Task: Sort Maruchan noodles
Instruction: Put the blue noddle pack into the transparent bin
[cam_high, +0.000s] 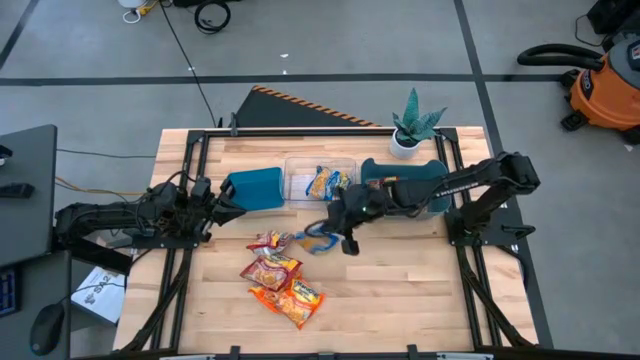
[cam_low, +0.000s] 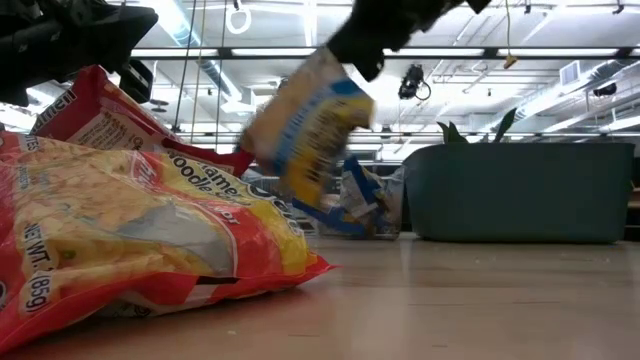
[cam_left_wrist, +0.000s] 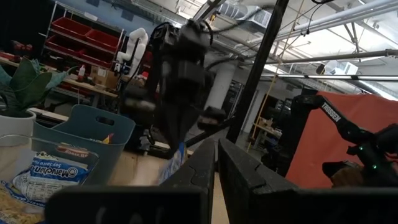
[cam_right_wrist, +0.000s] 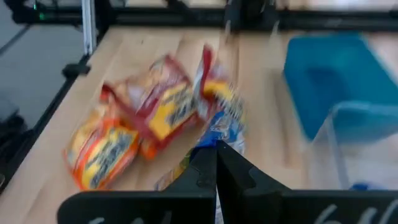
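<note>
We hold a blue-and-yellow crinkly noodle packet (cam_high: 318, 238) clenched in our right end effector (cam_high: 335, 232), lifted above the wooden table (cam_high: 400, 280). At least two packets already lie in the clear plastic bin (cam_high: 300, 166) at the far side. Three red and orange packets (cam_high: 280, 278) remain loose, nearer. Our left end effector (cam_high: 222, 205) waits, shut, beside the left teal bin (cam_high: 255, 187).

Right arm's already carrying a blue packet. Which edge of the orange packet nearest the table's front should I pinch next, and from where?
Judging by the high view, take the orange packet by its free front-right crimped edge, descending from above. It lies flat, its opposite side abutting the pile. Right gripper holds the blue packet; left gripper waits.
</note>
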